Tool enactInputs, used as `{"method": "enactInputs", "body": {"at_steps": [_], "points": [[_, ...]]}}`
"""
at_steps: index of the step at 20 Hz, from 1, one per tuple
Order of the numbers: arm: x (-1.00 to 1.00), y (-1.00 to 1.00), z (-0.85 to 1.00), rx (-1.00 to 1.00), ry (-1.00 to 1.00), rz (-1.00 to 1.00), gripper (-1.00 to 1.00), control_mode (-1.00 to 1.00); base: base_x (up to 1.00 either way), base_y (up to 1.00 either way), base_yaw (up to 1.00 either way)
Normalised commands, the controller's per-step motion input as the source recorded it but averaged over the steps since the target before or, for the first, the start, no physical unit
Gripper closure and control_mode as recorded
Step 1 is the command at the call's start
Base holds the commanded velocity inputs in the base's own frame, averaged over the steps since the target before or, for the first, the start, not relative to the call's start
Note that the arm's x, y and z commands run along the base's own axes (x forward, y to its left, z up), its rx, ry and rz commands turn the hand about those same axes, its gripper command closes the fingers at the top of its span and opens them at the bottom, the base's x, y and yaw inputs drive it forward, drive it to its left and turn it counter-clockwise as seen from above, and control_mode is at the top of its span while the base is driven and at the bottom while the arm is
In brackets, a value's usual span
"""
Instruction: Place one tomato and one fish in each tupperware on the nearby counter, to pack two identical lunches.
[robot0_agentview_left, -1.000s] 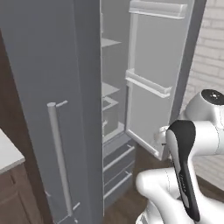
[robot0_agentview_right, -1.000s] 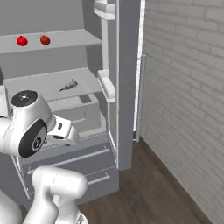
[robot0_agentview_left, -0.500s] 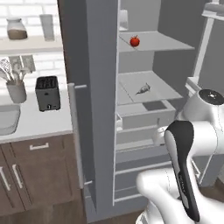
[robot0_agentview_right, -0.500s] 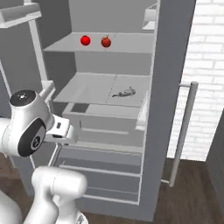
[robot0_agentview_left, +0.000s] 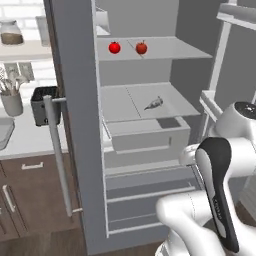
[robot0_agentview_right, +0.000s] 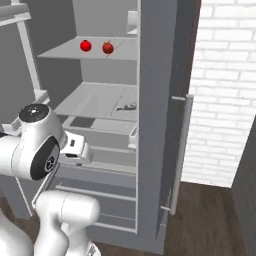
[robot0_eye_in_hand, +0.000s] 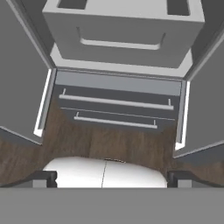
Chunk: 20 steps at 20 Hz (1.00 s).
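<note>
Two red tomatoes (robot0_agentview_left: 114, 48) (robot0_agentview_left: 141, 48) sit side by side on the upper shelf of the open fridge, also seen as tomatoes (robot0_agentview_right: 85, 46) (robot0_agentview_right: 107, 48) from the right. A small grey fish (robot0_agentview_left: 154, 103) lies on the middle shelf, the same fish (robot0_agentview_right: 126, 106) in the right base view. My gripper (robot0_eye_in_hand: 111, 178) is open, its fingertips (robot0_eye_in_hand: 43, 178) wide apart with nothing between them. It hangs low in front of the fridge and looks down at the lower drawers. The counter (robot0_agentview_left: 20, 145) runs left of the fridge. The tupperware is out of view.
The fridge's left door with its long handle (robot0_agentview_left: 57, 155) stands open beside the counter. The right door handle (robot0_agentview_right: 180, 150) juts toward a white brick wall (robot0_agentview_right: 225, 90). A black toaster (robot0_agentview_left: 45, 105) and a utensil pot (robot0_agentview_left: 11, 102) stand on the counter. A pulled-out grey drawer (robot0_agentview_left: 147, 132) projects below the fish.
The base has driven and turned, so the left base view has swung from the fridge's side to face its open interior. The tomatoes and fish have not moved. The gripper stays open.
</note>
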Motion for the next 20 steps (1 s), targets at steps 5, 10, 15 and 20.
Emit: {"method": "enactInputs", "body": {"at_steps": [5, 10, 15, 20], "points": [[0.00, 0.00, 0.00, 0.00, 0.00, 0.00, -1.00, 1.00, 0.31, 0.94, -0.01], [0.00, 0.00, 0.00, 0.00, 0.00, 0.00, -1.00, 1.00, 0.25, -0.06, 0.00], [0.00, 0.00, 0.00, 0.00, 0.00, 0.00, -1.00, 1.00, 0.09, -0.42, 0.00], [0.00, 0.00, 0.00, 0.00, 0.00, 0.00, -1.00, 1.00, 0.03, -0.37, 0.00]]}}
